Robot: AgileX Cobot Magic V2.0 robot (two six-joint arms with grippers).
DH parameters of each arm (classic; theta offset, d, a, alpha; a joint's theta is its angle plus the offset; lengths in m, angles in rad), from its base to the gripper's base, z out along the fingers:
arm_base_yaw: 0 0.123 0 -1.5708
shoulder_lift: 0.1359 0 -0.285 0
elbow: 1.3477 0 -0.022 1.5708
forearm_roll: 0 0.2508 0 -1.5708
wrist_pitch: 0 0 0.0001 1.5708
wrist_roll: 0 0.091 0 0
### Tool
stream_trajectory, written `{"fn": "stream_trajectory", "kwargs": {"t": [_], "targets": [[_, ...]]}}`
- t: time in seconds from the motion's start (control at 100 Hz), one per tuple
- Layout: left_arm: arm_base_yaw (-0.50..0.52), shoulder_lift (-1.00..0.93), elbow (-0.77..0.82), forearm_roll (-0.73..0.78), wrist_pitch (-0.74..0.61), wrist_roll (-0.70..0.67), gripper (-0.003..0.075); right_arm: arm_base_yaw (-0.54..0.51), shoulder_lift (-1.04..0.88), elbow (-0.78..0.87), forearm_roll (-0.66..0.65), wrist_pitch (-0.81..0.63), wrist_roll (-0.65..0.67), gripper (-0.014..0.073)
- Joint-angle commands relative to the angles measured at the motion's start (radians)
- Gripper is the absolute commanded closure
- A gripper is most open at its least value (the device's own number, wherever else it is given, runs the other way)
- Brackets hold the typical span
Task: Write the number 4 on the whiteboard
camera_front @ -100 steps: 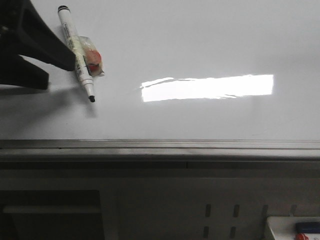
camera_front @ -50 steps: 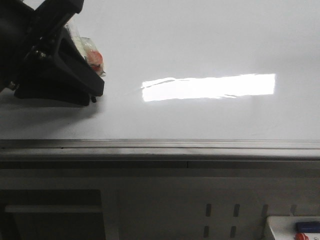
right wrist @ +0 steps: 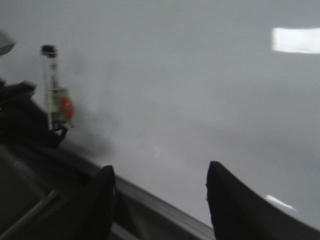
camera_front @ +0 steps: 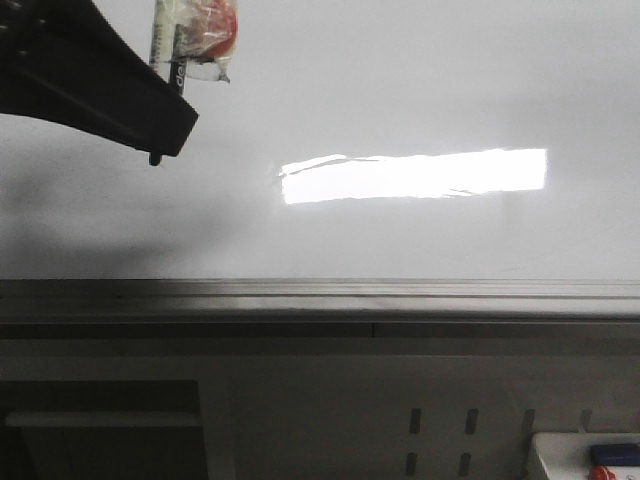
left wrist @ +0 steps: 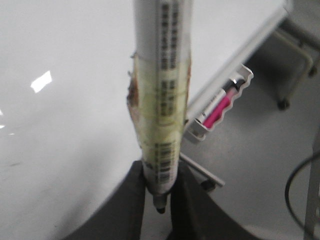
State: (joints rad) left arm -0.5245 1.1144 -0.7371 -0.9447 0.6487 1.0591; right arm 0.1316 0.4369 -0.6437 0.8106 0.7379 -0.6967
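The whiteboard [camera_front: 420,90] is a glossy white surface with a bright rectangular reflection [camera_front: 415,175]; the number 4 is not in view on it. My left gripper [camera_front: 160,150] is at the board's left side, shut on a white marker [camera_front: 170,50] wrapped in yellowish tape with a red patch. The marker's dark tip [camera_front: 155,158] pokes out below the fingers. In the left wrist view the marker [left wrist: 160,100] stands gripped between both fingers [left wrist: 132,200]. My right gripper [right wrist: 160,185] hangs open over the board's near edge, holding nothing.
A grey metal frame edge [camera_front: 320,290] runs along the near side of the board. A small white tray [camera_front: 585,455] with blue and red items sits at the lower right. The left wrist view shows a holder with a pink item [left wrist: 220,107] beside the board.
One second ago the marker lay flat on the board beside the left gripper. The gripper closed over it and has lifted it, tip down, off the surface.
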Motion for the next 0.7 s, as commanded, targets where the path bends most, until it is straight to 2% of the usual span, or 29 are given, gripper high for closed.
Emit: {"fn": "stream_trajectory", "kwargs": {"t": [0.0,0.09,0.2,0.33,0.55,0.69], "targets": [[-0.05,-0.069,-0.026,0.103,0.024,0.081,0.0741,0.019,0.072,-0.069,0.179,0.074,-0.256,0.023],[-0.106,-0.11,-0.026,0.278,0.024,0.081,0.0741,0.087,0.125,-0.099,0.204,0.098,-0.354,0.023],[-0.163,-0.141,-0.026,0.399,0.024,0.081,0.0741,0.203,0.19,-0.139,0.132,0.114,-0.36,0.023],[-0.209,-0.146,-0.026,0.417,0.024,0.081,0.0741,0.344,0.293,-0.18,0.034,0.103,-0.36,0.023],[-0.225,-0.146,-0.026,0.429,0.023,0.081,0.0741,0.564,0.483,-0.267,-0.003,-0.033,-0.36,0.0228],[-0.225,-0.146,-0.026,0.493,0.023,0.081,0.0741,0.657,0.592,-0.319,-0.005,-0.119,-0.36,0.0228]]}}
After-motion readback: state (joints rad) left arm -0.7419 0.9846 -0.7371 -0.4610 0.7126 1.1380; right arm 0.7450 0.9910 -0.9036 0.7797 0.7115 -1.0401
